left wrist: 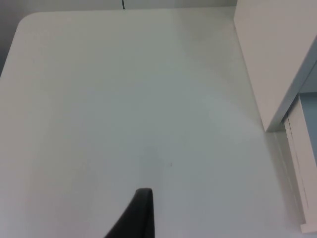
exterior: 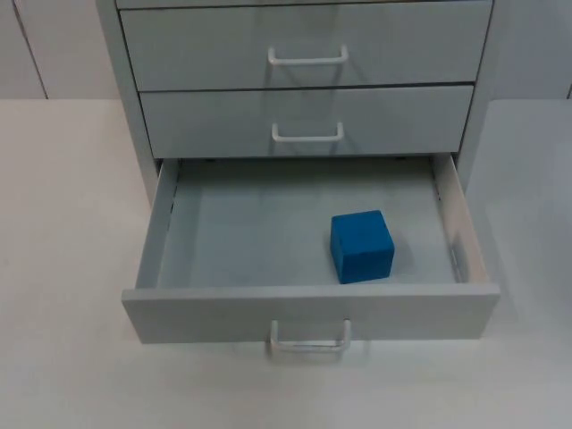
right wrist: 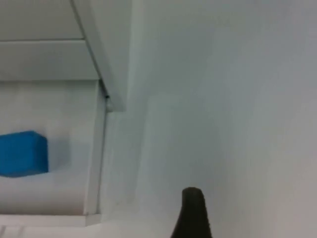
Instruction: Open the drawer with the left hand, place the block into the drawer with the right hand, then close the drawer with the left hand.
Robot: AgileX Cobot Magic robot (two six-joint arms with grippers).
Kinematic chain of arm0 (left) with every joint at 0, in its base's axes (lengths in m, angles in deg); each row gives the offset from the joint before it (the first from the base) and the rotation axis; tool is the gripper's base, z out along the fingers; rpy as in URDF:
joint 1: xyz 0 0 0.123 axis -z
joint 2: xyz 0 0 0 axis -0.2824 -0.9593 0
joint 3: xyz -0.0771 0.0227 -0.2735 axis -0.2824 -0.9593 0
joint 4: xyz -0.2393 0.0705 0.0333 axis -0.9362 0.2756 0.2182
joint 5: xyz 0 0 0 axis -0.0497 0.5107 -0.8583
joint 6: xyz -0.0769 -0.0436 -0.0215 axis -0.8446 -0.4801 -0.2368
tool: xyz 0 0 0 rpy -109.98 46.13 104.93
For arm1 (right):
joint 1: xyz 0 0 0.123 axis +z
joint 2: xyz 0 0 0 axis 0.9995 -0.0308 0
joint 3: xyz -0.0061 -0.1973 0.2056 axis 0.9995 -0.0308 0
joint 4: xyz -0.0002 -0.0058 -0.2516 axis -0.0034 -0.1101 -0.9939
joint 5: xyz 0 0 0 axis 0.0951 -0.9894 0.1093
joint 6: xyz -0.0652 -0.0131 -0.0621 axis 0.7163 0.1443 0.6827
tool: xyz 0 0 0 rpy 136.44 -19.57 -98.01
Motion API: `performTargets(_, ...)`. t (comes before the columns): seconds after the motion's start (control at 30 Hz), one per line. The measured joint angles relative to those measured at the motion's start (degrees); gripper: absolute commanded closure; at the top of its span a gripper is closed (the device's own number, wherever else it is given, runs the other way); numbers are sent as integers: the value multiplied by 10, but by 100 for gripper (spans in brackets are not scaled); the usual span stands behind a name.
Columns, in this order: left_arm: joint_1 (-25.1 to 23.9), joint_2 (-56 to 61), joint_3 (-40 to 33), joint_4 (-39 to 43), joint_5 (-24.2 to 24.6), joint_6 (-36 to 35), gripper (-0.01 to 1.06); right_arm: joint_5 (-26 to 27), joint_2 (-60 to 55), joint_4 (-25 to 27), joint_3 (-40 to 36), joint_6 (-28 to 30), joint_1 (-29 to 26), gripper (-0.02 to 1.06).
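Three drawers face you in the top view: the upper two are shut, and the bottom drawer [exterior: 308, 259] is pulled fully out over the bench [exterior: 63, 268]. Inside it sits the blue block [exterior: 361, 246], resting on the drawer floor toward the right side, just behind the front panel. The drawer's white handle [exterior: 309, 338] points toward you at the middle of the front panel, so the closing push must run straight back toward the cabinet [exterior: 304, 80].

From the left wrist, you see the left tool [left wrist: 138, 213] over bare bench, with the cabinet's side and the open drawer's edge off to its right. You cannot tell how wide it stands. By my judgement this arm is the one to move next, across to the drawer front.

From the right wrist, the right tool [right wrist: 193, 213] hangs beside the cabinet's right flank, the block lying apart from it in the drawer; its opening cannot be told, and it holds nothing visible. It is moving.
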Motion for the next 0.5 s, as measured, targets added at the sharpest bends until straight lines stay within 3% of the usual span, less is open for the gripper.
performTargets(0.13,0,0,0,0,0,0,0,3,1,29,-10,30,-47,45)
performTargets(0.3,0,0,0,-6,1,0,0,31,1,114,-55,102,-131,45)
performTargets(0.5,0,0,0,-8,1,0,0,41,1,163,-74,145,-178,45)
